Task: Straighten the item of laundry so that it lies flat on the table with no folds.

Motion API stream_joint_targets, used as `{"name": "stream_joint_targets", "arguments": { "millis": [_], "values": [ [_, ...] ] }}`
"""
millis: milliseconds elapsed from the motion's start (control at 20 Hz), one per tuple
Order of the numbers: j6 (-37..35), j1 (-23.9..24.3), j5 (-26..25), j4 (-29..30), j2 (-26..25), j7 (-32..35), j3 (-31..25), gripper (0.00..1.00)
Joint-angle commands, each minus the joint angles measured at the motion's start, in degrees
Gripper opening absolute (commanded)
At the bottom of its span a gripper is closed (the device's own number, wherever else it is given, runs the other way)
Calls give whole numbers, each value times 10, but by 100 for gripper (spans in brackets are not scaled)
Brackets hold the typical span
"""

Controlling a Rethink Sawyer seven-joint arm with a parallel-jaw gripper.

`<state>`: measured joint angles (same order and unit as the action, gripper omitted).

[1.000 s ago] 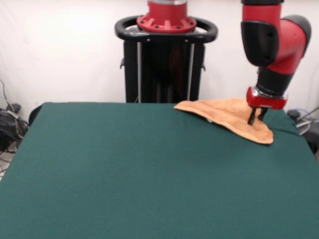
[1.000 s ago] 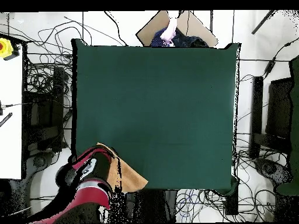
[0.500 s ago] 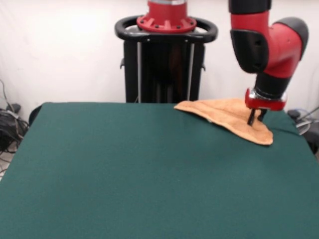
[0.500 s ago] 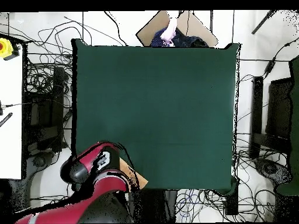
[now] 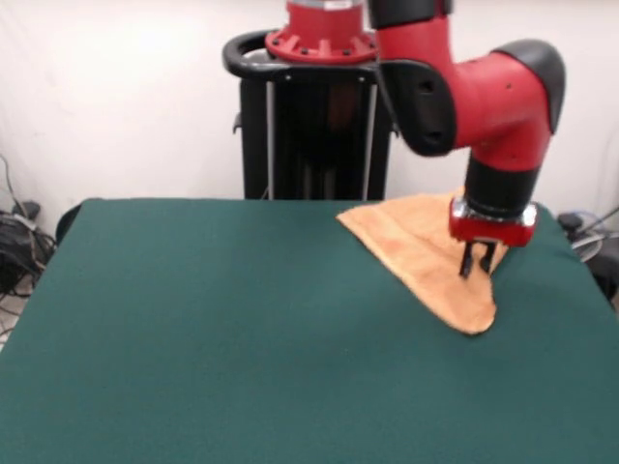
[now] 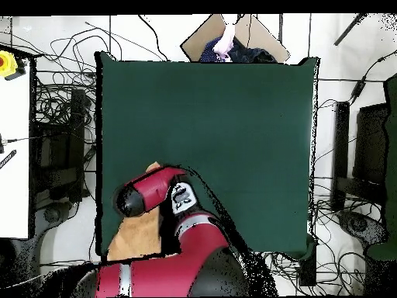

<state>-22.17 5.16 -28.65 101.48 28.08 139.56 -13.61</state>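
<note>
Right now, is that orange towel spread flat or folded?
Folded: the towel shows as a triangle tapering to a point, beneath the hand.

We see a glossy red arm (image 5: 464, 92) with rounded black caps at its joints and a black cylindrical forearm section ending in a red collar with a thin silver ring. Below it sits a small black gripper (image 5: 477, 261). The pedestal (image 5: 322, 116) is black, topped by a red bolted flange inside a black hoop handle.

The orange-tan towel (image 5: 426, 253) lay folded into a rough triangle at the green counter's (image 5: 242, 338) two o'clock corner, its point toward five o'clock, one edge at the counter's rim
</note>
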Motion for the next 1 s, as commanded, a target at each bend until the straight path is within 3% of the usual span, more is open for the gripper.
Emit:
{"name": "stream_joint_targets", "arguments": {
  "millis": [50,400,900,950,1000],
  "values": [
    [-76,58,-45,-138,18,-198,-93,0],
    [-120,92,-49,-175,10,-240,-130,0],
    [-48,70,-68,-196,-25,-224,-92,0],
    [-42,66,-71,-196,-27,-221,-87,100],
    [-36,64,-73,-194,-27,-217,-85,100]
  ]
}}
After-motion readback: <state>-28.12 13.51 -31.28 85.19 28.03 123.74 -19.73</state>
